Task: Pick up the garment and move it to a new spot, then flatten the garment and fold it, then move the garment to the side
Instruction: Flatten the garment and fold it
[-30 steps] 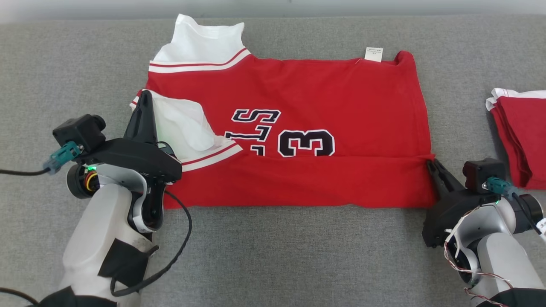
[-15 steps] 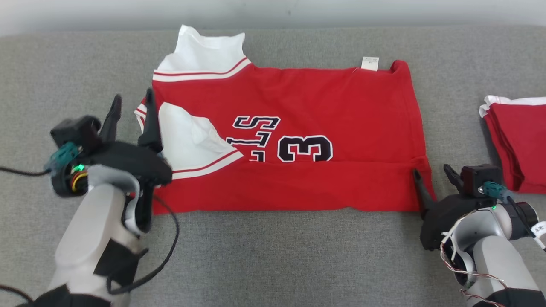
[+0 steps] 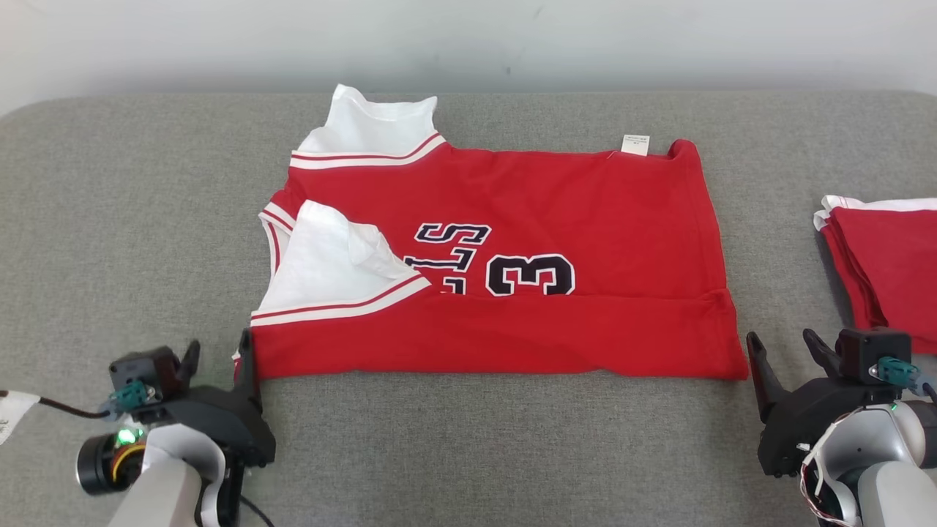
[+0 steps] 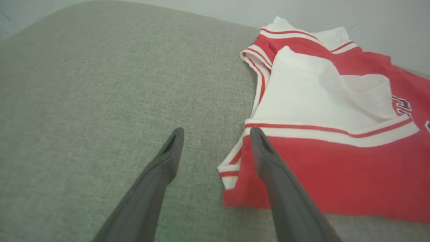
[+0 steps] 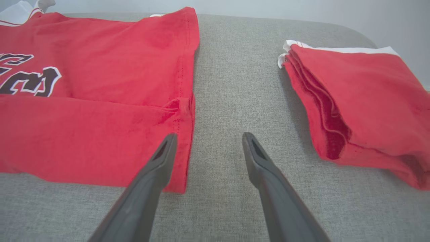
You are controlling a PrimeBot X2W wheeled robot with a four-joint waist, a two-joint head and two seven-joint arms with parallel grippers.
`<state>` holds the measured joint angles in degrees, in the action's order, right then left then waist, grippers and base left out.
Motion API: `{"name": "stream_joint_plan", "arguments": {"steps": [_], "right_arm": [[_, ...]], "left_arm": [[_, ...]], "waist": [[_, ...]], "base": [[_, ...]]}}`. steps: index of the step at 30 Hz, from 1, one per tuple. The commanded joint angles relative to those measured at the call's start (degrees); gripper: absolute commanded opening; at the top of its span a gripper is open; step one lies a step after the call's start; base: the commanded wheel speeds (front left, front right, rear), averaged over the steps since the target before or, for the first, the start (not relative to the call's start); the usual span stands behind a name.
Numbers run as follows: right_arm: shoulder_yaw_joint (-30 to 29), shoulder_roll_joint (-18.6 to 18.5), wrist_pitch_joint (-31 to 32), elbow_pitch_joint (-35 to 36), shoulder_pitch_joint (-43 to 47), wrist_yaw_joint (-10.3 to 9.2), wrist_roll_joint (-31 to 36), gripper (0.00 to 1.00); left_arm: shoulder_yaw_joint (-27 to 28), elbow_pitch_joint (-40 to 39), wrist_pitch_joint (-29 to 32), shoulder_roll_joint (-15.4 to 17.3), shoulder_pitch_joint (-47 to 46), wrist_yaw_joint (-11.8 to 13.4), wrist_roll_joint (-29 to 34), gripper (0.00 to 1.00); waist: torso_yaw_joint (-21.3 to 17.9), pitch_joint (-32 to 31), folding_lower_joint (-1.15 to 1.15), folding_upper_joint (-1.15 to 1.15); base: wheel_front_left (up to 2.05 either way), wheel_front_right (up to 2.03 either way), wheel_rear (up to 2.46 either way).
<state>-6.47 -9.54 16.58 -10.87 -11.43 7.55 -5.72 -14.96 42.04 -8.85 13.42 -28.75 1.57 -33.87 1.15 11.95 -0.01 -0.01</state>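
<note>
The garment [image 3: 527,219] is a red jersey with white trim and dark numbers, lying flat on the grey cushion with its near long edge folded up over the front. It also shows as garment [image 4: 336,161] and garment [image 5: 94,101]. My left gripper [image 3: 218,350] is open beside the garment's near left corner, holding nothing; left gripper [image 4: 216,132] has one finger over the corner's edge. At the near right corner my right gripper [image 3: 782,342] is open and empty, clear of the cloth; right gripper [image 5: 208,137] straddles bare cushion.
A folded red pile [image 3: 889,263] with white trim lies at the right, also pile [image 5: 362,101]. The grey cushion [image 3: 468,454] runs wide in front of the garment. A pale wall [image 3: 468,44] stands behind.
Both grippers opened, let go of the garment's folded edge and drew back toward me. The camera has tilted, so the whole scene sits lower in view.
</note>
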Motion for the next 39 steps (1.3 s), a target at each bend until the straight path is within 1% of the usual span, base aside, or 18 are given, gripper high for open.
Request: {"name": "stream_joint_plan", "arguments": {"steps": [1,8,12,18,24,28,30,31,32,33,34,39], "right_arm": [[-0.1,0.3,0.5,1.1,0.9,-0.15,-0.2,1.00],[0.4,0.8,2.5,4.6,1.5,-0.15,-0.4,1.00],[0.2,0.9,2.9,5.5,1.9,-0.15,-0.3,1.00],[-0.3,1.1,3.2,6.2,2.3,-0.15,-0.1,1.00],[-1.0,1.2,3.3,6.8,2.9,-0.15,0.0,1.00],[-1.1,1.5,3.3,6.7,2.7,-0.15,0.2,1.00],[-0.9,1.6,3.4,6.8,2.5,-0.15,0.3,1.00],[-0.8,1.6,3.5,6.7,2.4,-0.15,0.3,1.00],[-0.8,1.6,3.8,6.6,2.2,-0.15,0.4,1.00],[-0.7,1.5,4.0,6.4,2.0,-0.15,0.4,1.00],[-0.8,1.5,4.3,6.3,1.9,-0.15,0.5,1.00],[-0.3,0.9,5.0,5.0,0.7,-0.15,0.9,1.00]], "left_arm": [[-0.1,-0.1,0.9,0.0,0.8,0.1,-0.4,1.00],[-0.4,-0.6,4.6,-0.7,1.4,-0.4,-2.2,1.00],[-0.4,-1.1,5.2,-0.6,1.9,0.3,-2.5,1.00],[-1.0,-1.1,9.0,-0.6,4.4,1.1,-3.5,1.00],[-0.8,-3.9,10.2,0.0,6.7,3.8,-3.1,1.00],[-0.9,-5.7,11.0,-0.6,7.3,4.0,-4.0,1.00],[-0.7,-6.3,10.6,-1.0,6.8,3.3,-4.7,1.00],[-0.6,-6.5,10.3,-1.5,6.5,2.6,-5.2,0.91],[-0.8,-6.5,10.4,-1.7,6.1,2.0,-5.4,0.43],[-1.0,-6.2,10.4,-2.0,5.9,1.6,-5.6,0.16],[-1.2,-5.9,10.6,-2.3,5.6,1.1,-5.9,0.00],[-1.5,-4.6,10.0,-2.9,5.0,0.6,-6.3,0.00]], "waist": [[-0.2,0.2,0.01,0.01],[-1.1,1.2,0.01,0.01],[-1.4,1.4,0.01,0.01],[-1.6,1.4,0.01,0.01],[-1.3,1.4,0.01,0.01],[-1.1,1.7,0.01,0.01],[-1.0,2.0,0.01,0.01],[-1.0,2.1,0.01,0.01],[-1.0,2.3,0.01,0.01],[-1.0,2.4,0.01,0.01],[-1.1,2.6,0.01,0.01],[-1.4,3.3,0.01,0.01]], "base": [[0.00,0.00,0.00],[0.00,0.00,0.00],[0.00,0.00,0.00],[0.00,0.00,0.00],[0.00,0.00,0.00],[0.00,0.00,0.00],[0.00,0.00,0.00],[0.00,0.00,0.00],[0.00,0.00,0.00],[0.00,0.00,0.00],[0.00,0.00,0.00],[0.00,0.00,0.00]]}}
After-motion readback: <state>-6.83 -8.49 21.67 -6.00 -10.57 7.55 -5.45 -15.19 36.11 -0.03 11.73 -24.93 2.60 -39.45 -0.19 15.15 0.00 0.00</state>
